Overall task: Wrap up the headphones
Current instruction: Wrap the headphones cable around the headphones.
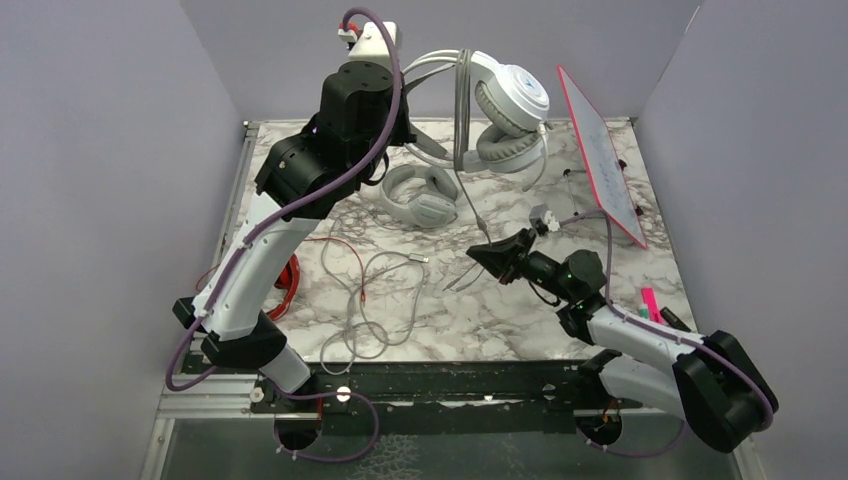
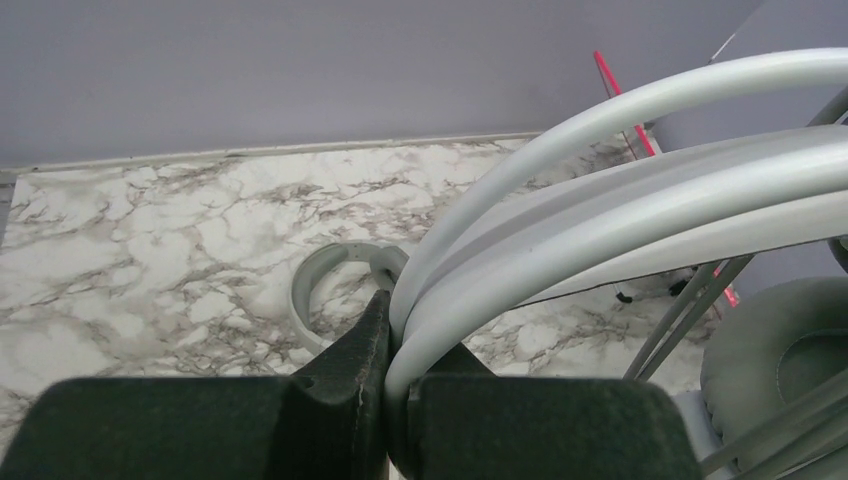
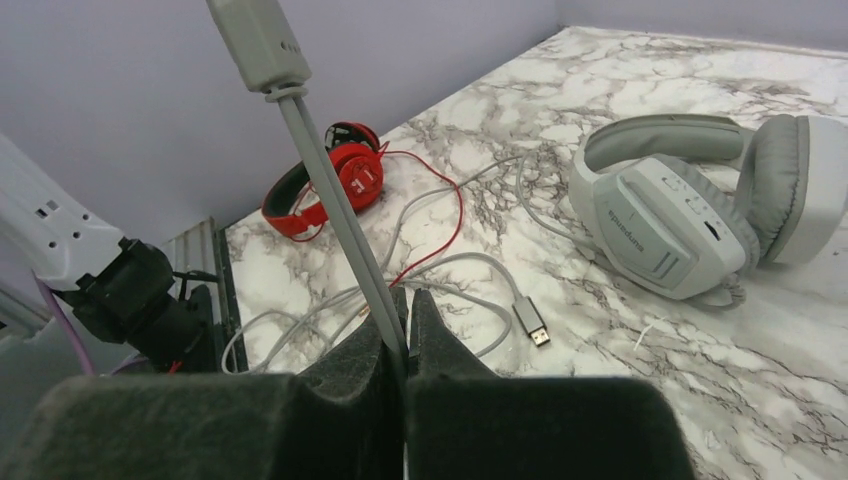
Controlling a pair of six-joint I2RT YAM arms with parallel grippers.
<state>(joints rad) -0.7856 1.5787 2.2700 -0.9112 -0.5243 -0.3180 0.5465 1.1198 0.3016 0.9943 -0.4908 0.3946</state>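
My left gripper is raised at the back, shut on the headband of the white-silver headphones, which hang in the air. Their thin grey cable drops to my right gripper, which is shut on it well above the table. In the right wrist view the cable and its inline control rise from the closed right gripper. A light grey headset lies flat behind the middle. The red-and-black headset lies at the left edge, partly under my left arm.
Loose grey and red cables loop over the near-left table, ending in a USB plug. A red-edged whiteboard leans against the right wall. A pink marker lies beside my right arm.
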